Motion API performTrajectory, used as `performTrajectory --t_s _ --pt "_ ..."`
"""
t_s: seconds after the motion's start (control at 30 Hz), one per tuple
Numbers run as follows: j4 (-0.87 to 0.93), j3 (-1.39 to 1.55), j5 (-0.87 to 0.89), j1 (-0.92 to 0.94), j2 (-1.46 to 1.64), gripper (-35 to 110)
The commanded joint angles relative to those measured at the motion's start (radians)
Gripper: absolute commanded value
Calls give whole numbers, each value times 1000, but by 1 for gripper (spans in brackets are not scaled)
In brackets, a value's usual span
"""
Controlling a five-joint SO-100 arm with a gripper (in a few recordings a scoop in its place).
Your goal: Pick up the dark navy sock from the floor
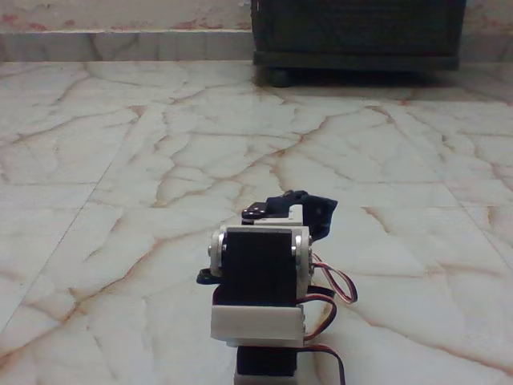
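Observation:
In the fixed view the arm (pixel 258 281), made of white brackets and black servo blocks, stands at the bottom centre and points away from the camera. The gripper (pixel 276 210) sits at its far end, and the wrist blocks cover its fingers, so I cannot tell how the jaws stand. A bunched piece of the dark navy sock (pixel 319 210) sticks out just right of the gripper, up against it. Whether the sock hangs in the gripper or rests on the floor (pixel 144 160) is unclear from here. The floor is glossy cream marble with reddish-brown veins.
A dark cabinet (pixel 358 32) with a round foot (pixel 277 77) stands at the back right against the wall. Red and black servo wires (pixel 337 289) loop out on the arm's right side. Open floor lies to the left and ahead of the arm.

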Motion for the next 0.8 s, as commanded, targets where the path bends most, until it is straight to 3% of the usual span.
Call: performTrajectory --t_s 0.0,0.77 --pt "-40 0 -14 -3 44 0" --pt "-38 -2 -21 12 43 0"
